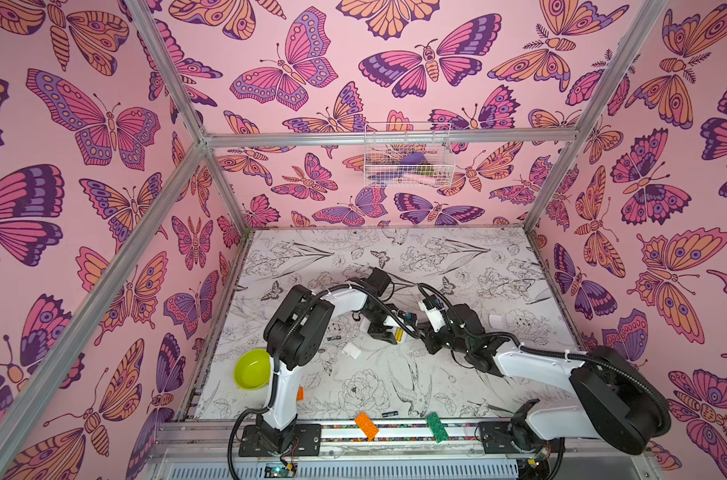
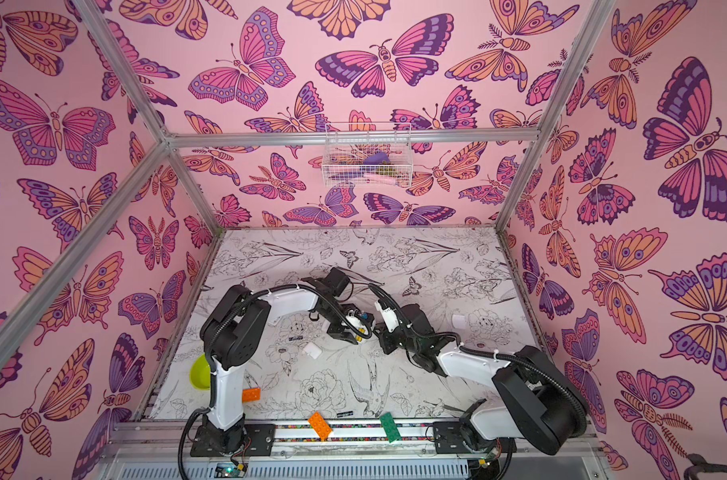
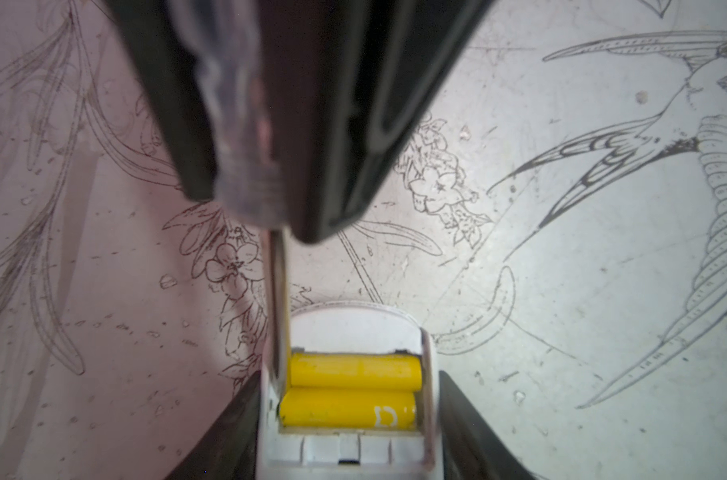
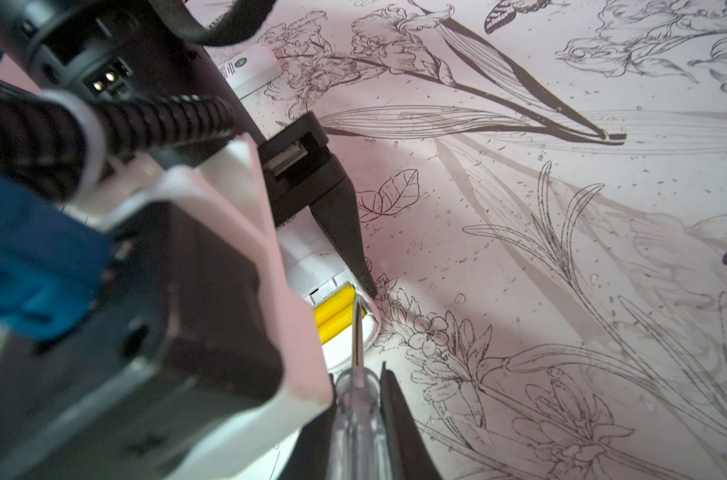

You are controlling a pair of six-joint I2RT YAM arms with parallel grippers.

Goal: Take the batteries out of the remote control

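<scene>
The two yellow batteries [image 3: 349, 409] lie side by side, touching, in the open compartment of the white remote [image 3: 353, 328], in the lower middle of the left wrist view. Their long axes run left to right in that frame, parallel to each other and across the width of the remote. The remote lies on the table [image 3: 561, 291], with its rounded end toward the upper part of that frame.

The left claw [image 3: 347, 376] holds the remote by its two long sides, one finger on each. The right claw [image 3: 254, 208] comes from the top of the frame and is closed on the clear handle of a thin tool [image 3: 276, 299]. The metal shaft of the tool goes down along the left wall of the compartment, at the left ends of the batteries.

In both top views the two wrists meet over the remote in the middle of the table and cover almost all of it. In the right wrist view the left arm hides much of the remote.

A black battery [image 1: 335, 338] lies on the table left of the claws, nearly level in the frame. Just beside it, lower right, is a small white cover [image 1: 351, 350]. A second black battery [image 1: 389, 413] lies near the front edge, between an orange brick [image 1: 366, 424] and a green brick [image 1: 436, 426]. A green bowl [image 1: 251, 368] stands at the left.
</scene>
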